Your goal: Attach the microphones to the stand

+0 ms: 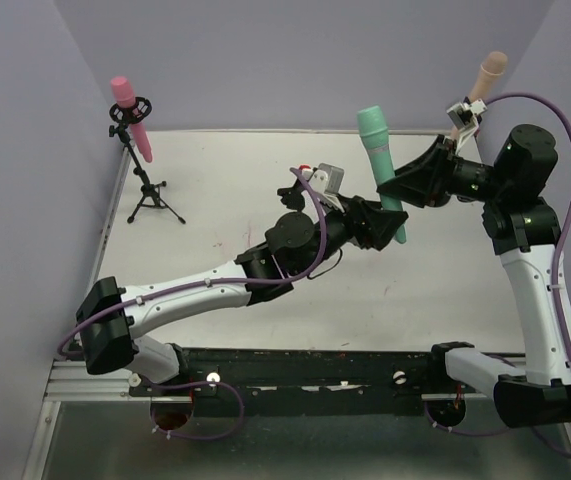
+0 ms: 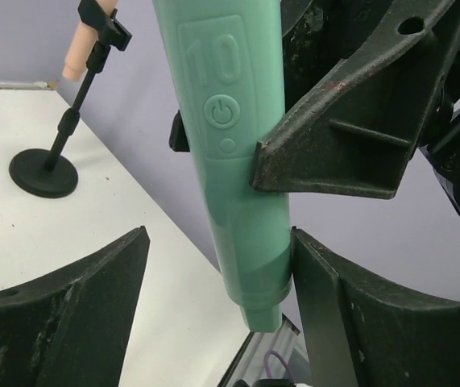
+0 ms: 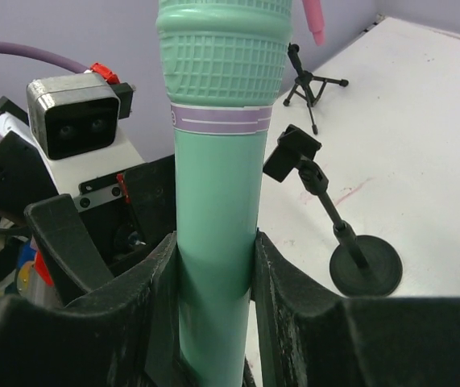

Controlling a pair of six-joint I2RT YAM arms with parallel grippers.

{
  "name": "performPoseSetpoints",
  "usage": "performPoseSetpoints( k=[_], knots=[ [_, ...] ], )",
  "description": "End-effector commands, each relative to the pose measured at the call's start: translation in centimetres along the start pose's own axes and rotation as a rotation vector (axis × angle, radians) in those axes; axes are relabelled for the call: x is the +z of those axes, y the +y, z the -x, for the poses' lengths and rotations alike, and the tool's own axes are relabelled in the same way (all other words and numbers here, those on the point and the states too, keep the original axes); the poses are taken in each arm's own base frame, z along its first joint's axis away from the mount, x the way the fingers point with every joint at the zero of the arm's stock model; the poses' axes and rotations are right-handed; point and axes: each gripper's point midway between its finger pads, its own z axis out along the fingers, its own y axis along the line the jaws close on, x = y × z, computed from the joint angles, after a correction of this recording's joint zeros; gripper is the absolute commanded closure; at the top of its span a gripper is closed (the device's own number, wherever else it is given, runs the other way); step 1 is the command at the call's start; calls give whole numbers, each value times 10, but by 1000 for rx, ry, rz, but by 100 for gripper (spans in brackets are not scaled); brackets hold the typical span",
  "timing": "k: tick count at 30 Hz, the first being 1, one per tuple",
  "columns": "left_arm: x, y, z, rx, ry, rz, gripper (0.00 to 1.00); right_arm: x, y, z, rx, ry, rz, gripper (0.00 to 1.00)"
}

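Observation:
The teal-green microphone stands nearly upright in mid-air over the table's middle. My right gripper is shut on its shaft, both fingers pressed against it. My left gripper is open around its lower end. Its right finger is at the microphone's side and its left finger is well apart from it. The pink microphone sits in a tripod stand at the back left. The peach-beige microphone sits in a round-base stand at the back right.
An empty round-base stand with an open clip stands on the white table, mostly hidden behind my left arm in the top view. Purple walls close in the table on three sides.

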Motion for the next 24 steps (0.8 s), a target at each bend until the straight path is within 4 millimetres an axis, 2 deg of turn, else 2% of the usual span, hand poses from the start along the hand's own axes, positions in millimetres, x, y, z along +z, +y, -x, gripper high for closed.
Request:
performPoseSetpoints(
  k=[1, 4, 9, 10, 12, 15, 21, 23, 24],
  knots=[
    [8, -17, 1, -6, 13, -50, 26, -3, 16, 4, -11, -4, 55, 79],
    [10, -22, 2, -4, 16, -74, 34, -3, 14, 2, -8, -2, 59, 79],
    [7, -15, 2, -23, 26, -97, 68, -5, 16, -4, -22, 12, 93, 77],
    [5, -13, 2, -25, 36, -103, 79, -5, 17, -6, -39, 16, 102, 76],
    [0, -11, 4, -31, 66, -139, 87, -7, 19, -9, -89, 28, 115, 73],
    [-13, -9, 7, -15, 105, -190, 94, -10, 22, -10, -149, 42, 115, 59],
    [-36, -6, -2, 88, 252, -278, 96, -7, 26, 6, -186, 50, 149, 11],
    [-39, -10, -3, 121, 292, -301, 97, -5, 26, 12, -181, 58, 177, 1],
    [-40, -11, -3, 134, 308, -308, 97, -4, 27, 15, -181, 59, 191, 0]
  ],
)
